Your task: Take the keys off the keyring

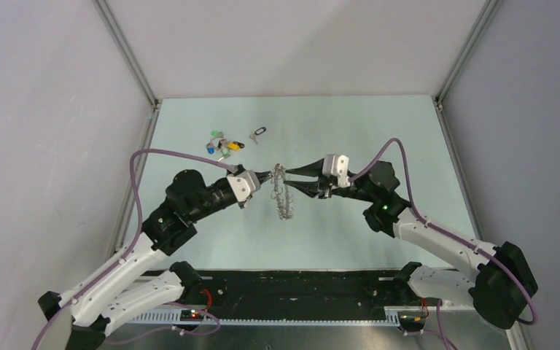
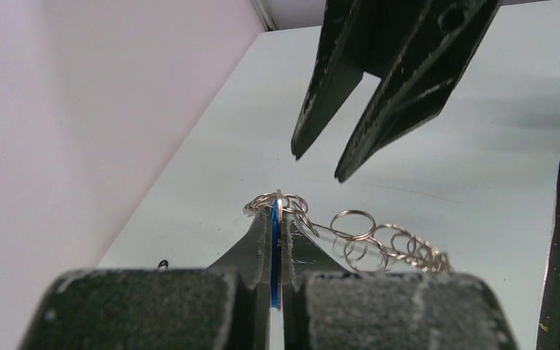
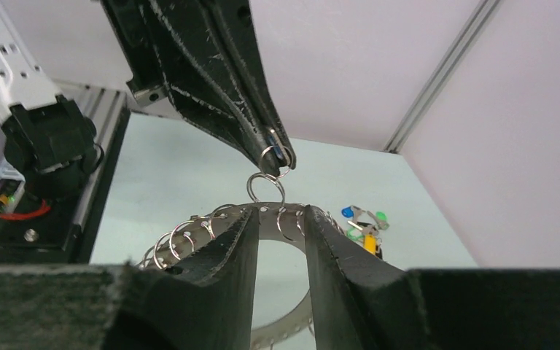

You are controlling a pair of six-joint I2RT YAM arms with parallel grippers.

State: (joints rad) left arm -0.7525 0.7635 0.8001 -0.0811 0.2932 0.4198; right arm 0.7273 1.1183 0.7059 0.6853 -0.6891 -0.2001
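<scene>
The keyring (image 1: 284,200) is a flat grey metal hoop with several small wire rings along it, and it hangs in mid-air between my two grippers. My left gripper (image 1: 271,177) is shut at the hoop's top on a thin blue-edged key (image 2: 276,219) that carries a small ring. In the right wrist view that ring hangs from the left gripper (image 3: 277,153) and links down to the hoop (image 3: 268,223). My right gripper (image 3: 281,211) is open, with its tips just short of the hoop and nothing between them. From the left wrist it shows as two spread fingers (image 2: 313,124) above the hoop (image 2: 401,248).
A pile of keys with coloured heads (image 1: 222,144) lies on the pale green table (image 1: 379,146) at the back left, also in the right wrist view (image 3: 364,226). A single key with a black loop (image 1: 258,134) lies beside it. White walls and metal posts close in three sides.
</scene>
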